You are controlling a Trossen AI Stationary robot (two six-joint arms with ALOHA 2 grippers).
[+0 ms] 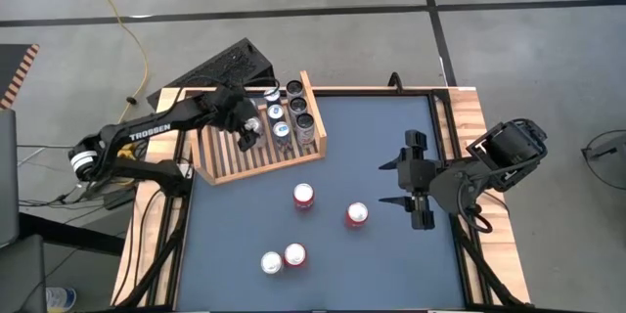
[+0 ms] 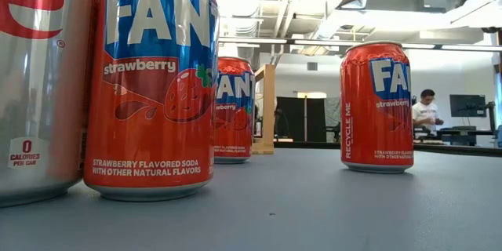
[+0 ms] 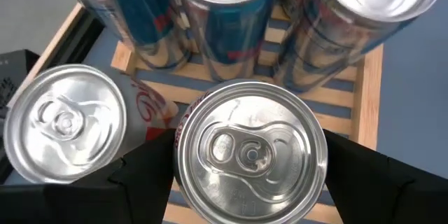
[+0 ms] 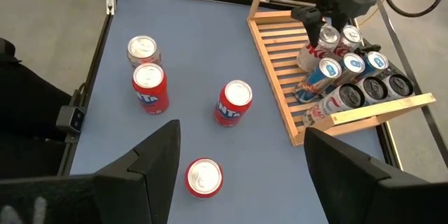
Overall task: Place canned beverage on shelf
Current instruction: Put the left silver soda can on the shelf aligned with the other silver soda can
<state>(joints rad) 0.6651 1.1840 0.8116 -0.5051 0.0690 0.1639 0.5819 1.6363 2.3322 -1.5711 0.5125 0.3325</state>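
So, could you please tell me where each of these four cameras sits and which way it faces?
High view: overhead, straight down on the table, both arms, shelf and four loose cans.
Low view: at table-top height, level across the table past three Fanta cans; no arm shows.
Left wrist view: on the left arm, looking down at the can between the left gripper's fingers, over the shelf.
Right wrist view: on the right arm, past the open right gripper, toward the shelf.
Shared: high and right wrist views both show the left gripper at the shelf.
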